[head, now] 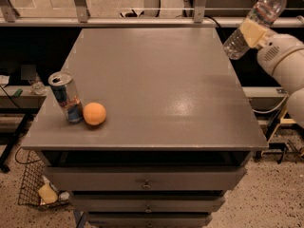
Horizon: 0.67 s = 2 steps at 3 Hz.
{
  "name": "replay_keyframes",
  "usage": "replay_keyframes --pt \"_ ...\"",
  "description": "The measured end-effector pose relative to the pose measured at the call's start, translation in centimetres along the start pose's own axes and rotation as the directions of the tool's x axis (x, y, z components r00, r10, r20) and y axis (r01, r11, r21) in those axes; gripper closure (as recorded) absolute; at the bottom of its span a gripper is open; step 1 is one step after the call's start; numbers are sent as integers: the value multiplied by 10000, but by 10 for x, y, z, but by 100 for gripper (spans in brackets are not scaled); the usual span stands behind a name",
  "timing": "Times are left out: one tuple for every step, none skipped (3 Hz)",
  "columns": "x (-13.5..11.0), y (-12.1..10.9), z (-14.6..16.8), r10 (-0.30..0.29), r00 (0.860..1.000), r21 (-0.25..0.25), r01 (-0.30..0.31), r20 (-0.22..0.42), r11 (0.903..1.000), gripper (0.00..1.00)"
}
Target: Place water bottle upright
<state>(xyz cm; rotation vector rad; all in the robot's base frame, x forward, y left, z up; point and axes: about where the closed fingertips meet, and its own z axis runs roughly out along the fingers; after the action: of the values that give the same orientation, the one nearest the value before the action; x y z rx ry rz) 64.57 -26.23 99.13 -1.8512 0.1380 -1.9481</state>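
Note:
The water bottle is clear ribbed plastic with a white cap and a label band. It hangs in the air at the upper right, tilted with its cap up and to the right, just past the right edge of the grey table. My gripper is shut on the bottle's middle, with a yellowish finger pad across it. The white arm runs off to the right.
A blue-and-silver drink can stands near the table's front left, with an orange touching its right side. Drawers sit under the table. A small clear bottle stands on a low shelf at left. A wire basket is on the floor.

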Motion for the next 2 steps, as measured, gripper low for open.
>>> replay_keyframes --pt "10 -4 -2 -90 9987 72 94 -495 9999 100" --pt "10 -4 -2 -97 9988 60 100 -478 9999 100"
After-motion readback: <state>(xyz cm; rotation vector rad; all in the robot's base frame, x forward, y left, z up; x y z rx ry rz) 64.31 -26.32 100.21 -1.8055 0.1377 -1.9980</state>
